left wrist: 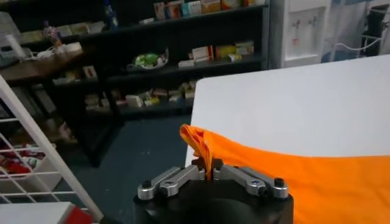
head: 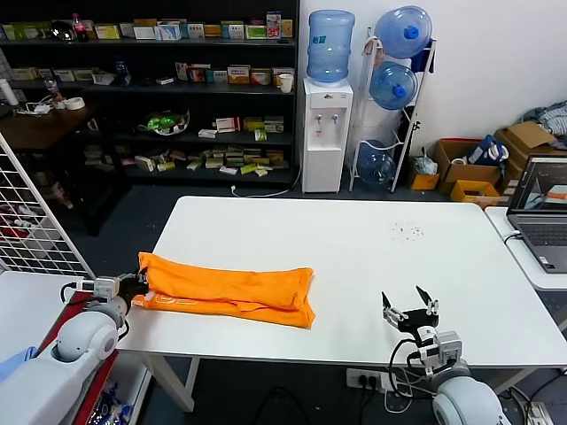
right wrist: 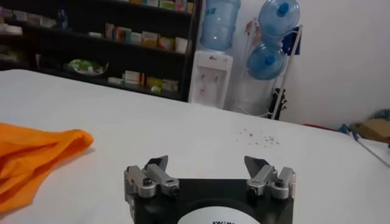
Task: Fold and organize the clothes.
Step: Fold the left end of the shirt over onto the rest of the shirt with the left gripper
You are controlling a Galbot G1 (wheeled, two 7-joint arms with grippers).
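The left gripper [left wrist: 210,172] is clenched on the near-left end of the T-shirt [head: 226,289] — in the left wrist view a pinch of orange cloth rises straight out from between its closed fingers [left wrist: 177,179]. The grip sits at the very edge of the white table [head: 354,257], at its left side. From there the shirt runs as a long, already narrowed band across the front-left part of the tabletop, layers stacked, its far end pointing toward the middle of the table.

The right gripper [head: 409,312] hovers near the front edge on the right side, well apart from the shirt's free end, its fingers [right wrist: 149,173] spread wide with nothing between them.

The step in hand looks like the crosswise fold: carrying the held end over onto the rest of the band. To do it well, the left arm should lift only enough for the cloth to clear itself, then travel along the band's own line so the edges land square — a sideways drift would skew the stack. All gathered layers need to stay in the pinch; a loose under-layer would trail and wrinkle. The right gripper could usefully pin the free end, since the band may otherwise slide on the smooth top.
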